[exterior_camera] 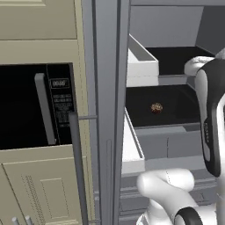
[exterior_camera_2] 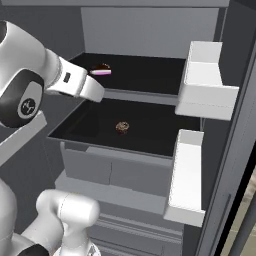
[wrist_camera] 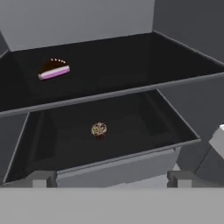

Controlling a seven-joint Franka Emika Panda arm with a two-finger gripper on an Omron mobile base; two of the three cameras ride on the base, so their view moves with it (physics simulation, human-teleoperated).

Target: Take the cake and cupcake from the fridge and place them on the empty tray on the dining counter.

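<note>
The fridge (exterior_camera_2: pixel 150 30) stands open with black shelves inside. The cake (wrist_camera: pixel 54 70), a dark-topped slice with a pink and white layer, lies on the upper shelf at its left; it also shows behind my hand as the cake (exterior_camera_2: pixel 101 70). The small round cupcake (wrist_camera: pixel 99 129) sits in the middle of the lower shelf, also seen as the cupcake (exterior_camera: pixel 156 107) and the cupcake (exterior_camera_2: pixel 122 127). My gripper (wrist_camera: pixel 113 180) is open and holds nothing, in front of the shelves and apart from both sweets. The tray and the dining counter are out of view.
White door bins (exterior_camera_2: pixel 205 85) hang on the open door at the right, and another bin (exterior_camera: pixel 141 61) on the left door. Grey drawers (exterior_camera_2: pixel 110 170) lie under the lower shelf. A black microwave (exterior_camera: pixel 35 105) sits in beige cabinets left of the fridge.
</note>
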